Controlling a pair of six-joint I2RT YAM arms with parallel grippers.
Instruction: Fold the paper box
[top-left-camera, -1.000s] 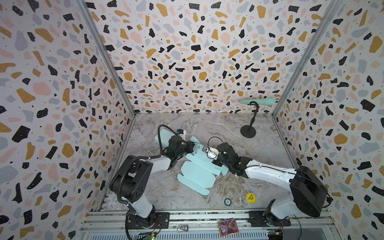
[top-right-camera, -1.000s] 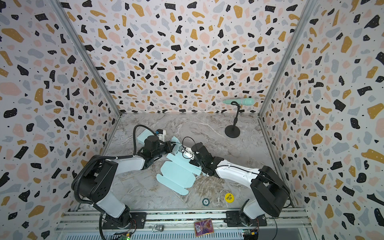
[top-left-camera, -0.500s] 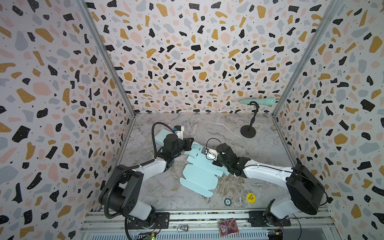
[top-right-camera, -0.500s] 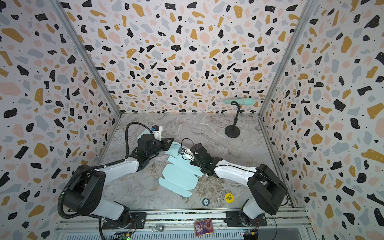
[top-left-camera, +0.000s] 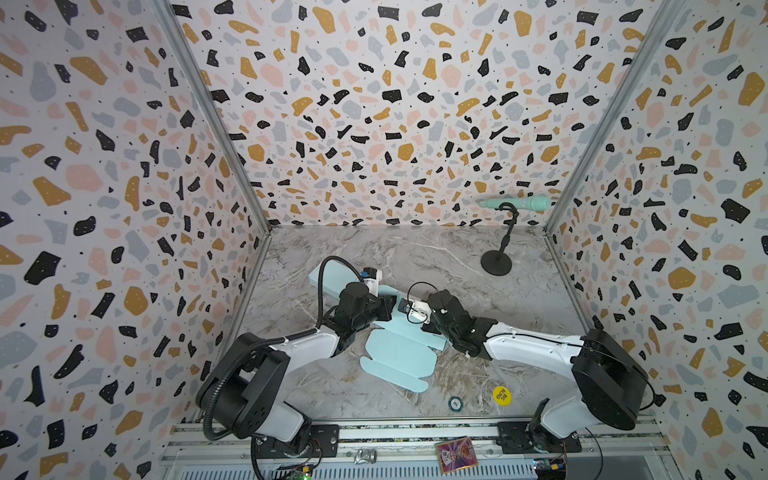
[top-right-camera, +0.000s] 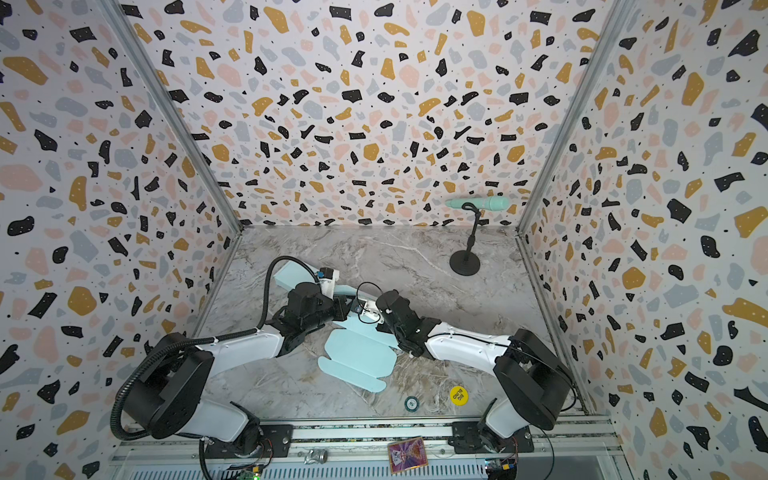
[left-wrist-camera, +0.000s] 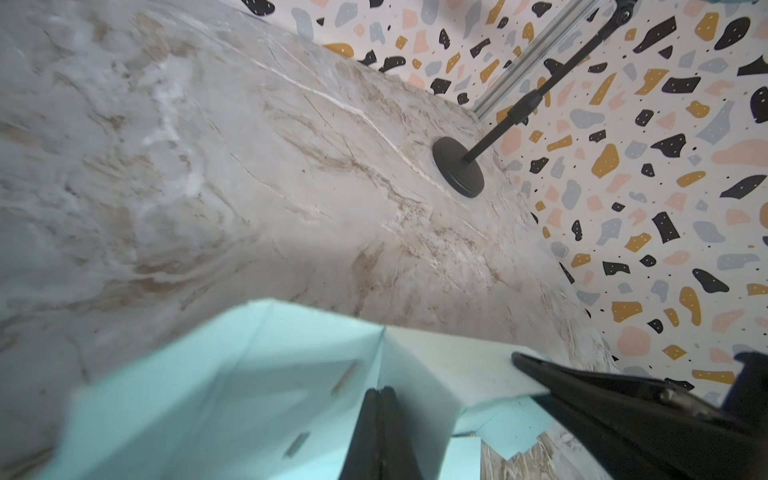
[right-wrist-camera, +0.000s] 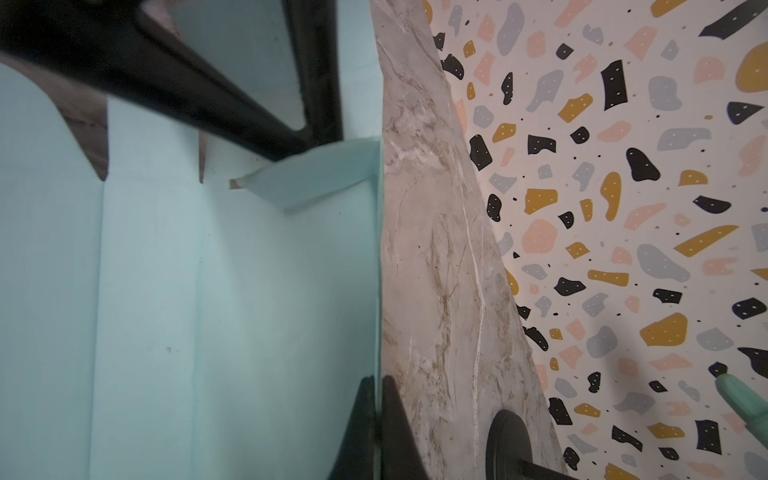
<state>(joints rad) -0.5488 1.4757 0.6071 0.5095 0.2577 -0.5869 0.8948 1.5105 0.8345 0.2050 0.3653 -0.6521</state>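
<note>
Lab test cell: terrazzo-print walls (top-left-camera: 374, 104) enclosing marble-look tabletop (top-left-camera: 415, 257), aluminium mounting rail (top-left-camera: 415, 432), mic stand (top-left-camera: 496, 262).

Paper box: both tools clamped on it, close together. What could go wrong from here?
1. The right tool pinches only a thin raised edge of the paper box; a sideways pull could tear it or slip off.
2. The left tool is shut at the corner crease close by; the two could collide.
3. The rest of the sheet lies loose on the table, so it may drag.
</note>
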